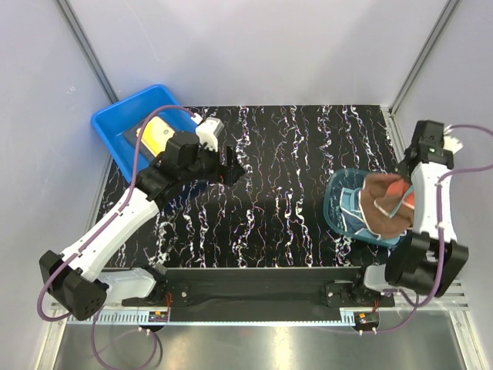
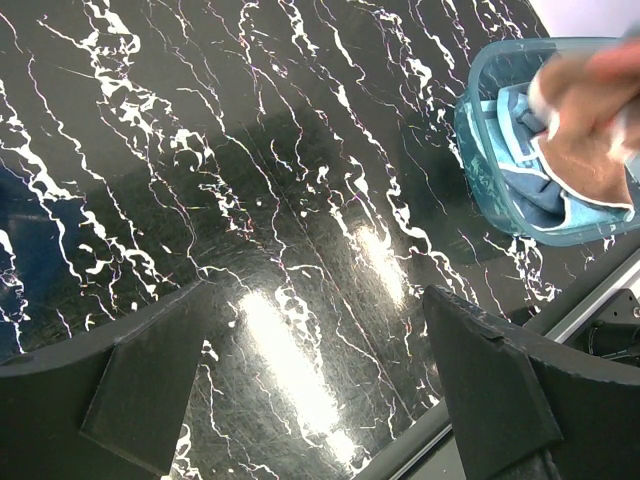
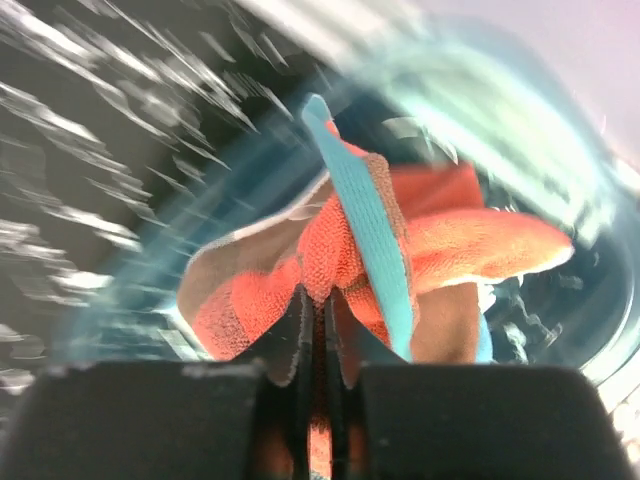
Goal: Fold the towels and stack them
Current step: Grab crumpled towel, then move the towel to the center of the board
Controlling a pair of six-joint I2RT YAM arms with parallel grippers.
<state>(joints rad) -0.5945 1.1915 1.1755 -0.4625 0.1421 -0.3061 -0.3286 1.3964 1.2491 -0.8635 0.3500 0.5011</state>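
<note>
A red-orange and brown towel hangs bunched over the translucent teal bowl (image 1: 333, 202), and my right gripper is shut on it. In the right wrist view the jaws (image 3: 322, 300) pinch a fold of that towel (image 3: 430, 240), its teal edge showing, above the bowl (image 3: 520, 110). A light blue towel (image 1: 350, 206) lies in the bowl. A yellow towel (image 1: 159, 136) sits in the blue tub (image 1: 115, 127). My left gripper (image 1: 231, 171) hangs open over the table beside the tub, with nothing between its fingers (image 2: 150, 390).
The left wrist view shows the black marbled table (image 2: 280, 180) below the left gripper (image 2: 320, 400), with the bowl (image 2: 470, 130) and the red-orange and brown towel (image 2: 590, 110) at the far right. Grey walls enclose the table on three sides.
</note>
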